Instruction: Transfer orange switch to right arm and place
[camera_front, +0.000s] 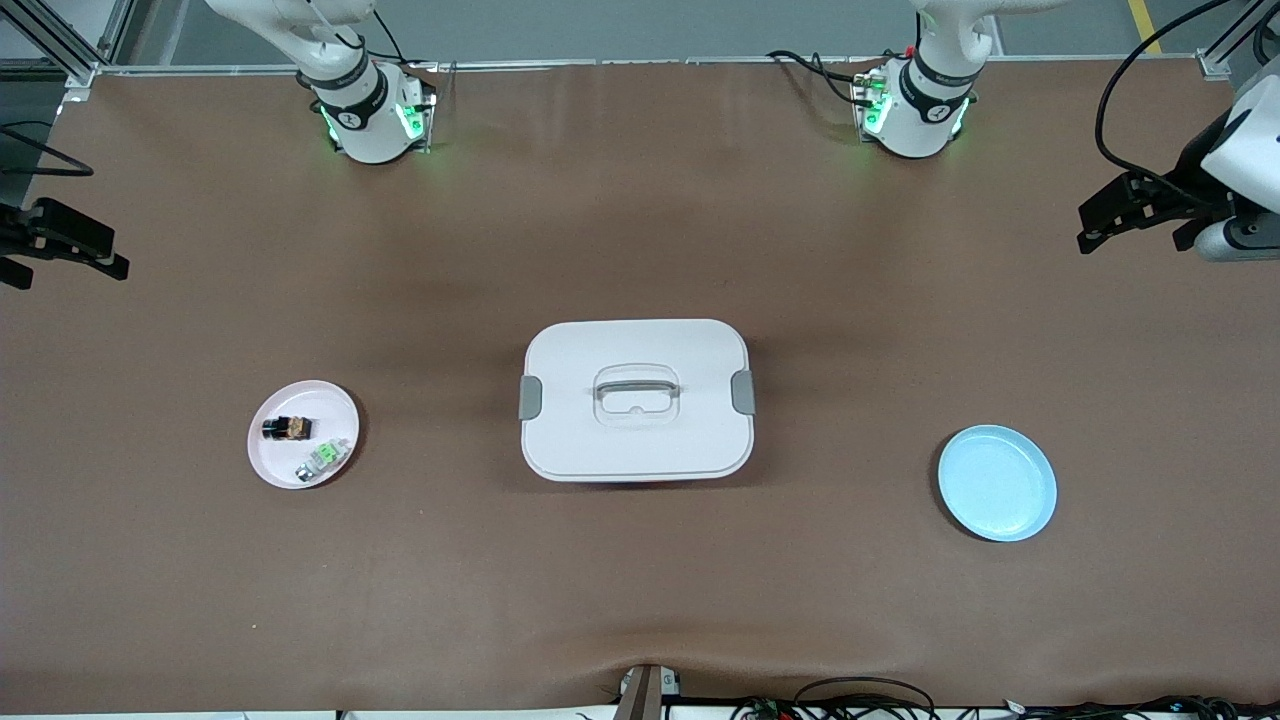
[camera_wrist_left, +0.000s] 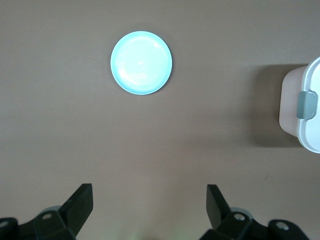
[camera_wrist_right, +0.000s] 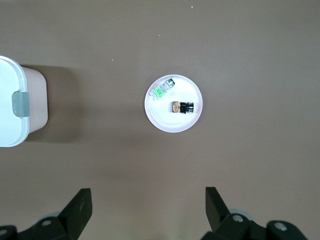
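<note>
The orange switch (camera_front: 287, 428), a tiny black block with an orange centre, lies on a small pink plate (camera_front: 300, 396) toward the right arm's end of the table. It also shows in the right wrist view (camera_wrist_right: 181, 107), on the plate (camera_wrist_right: 165, 121). My right gripper (camera_front: 75, 250) is open and empty, high over the bare table at that end, apart from the plate; its own view shows it (camera_wrist_right: 148, 195) with jaws wide. My left gripper (camera_front: 1095, 225) is open and empty over the left arm's end, also seen in its own view (camera_wrist_left: 148, 192).
A green-and-clear component (camera_front: 327, 457) lies beside the switch on the pink plate. A white lidded box (camera_front: 637, 398) with grey clips stands mid-table. An empty light blue plate (camera_front: 997, 483) sits toward the left arm's end and shows in the left wrist view (camera_wrist_left: 141, 62).
</note>
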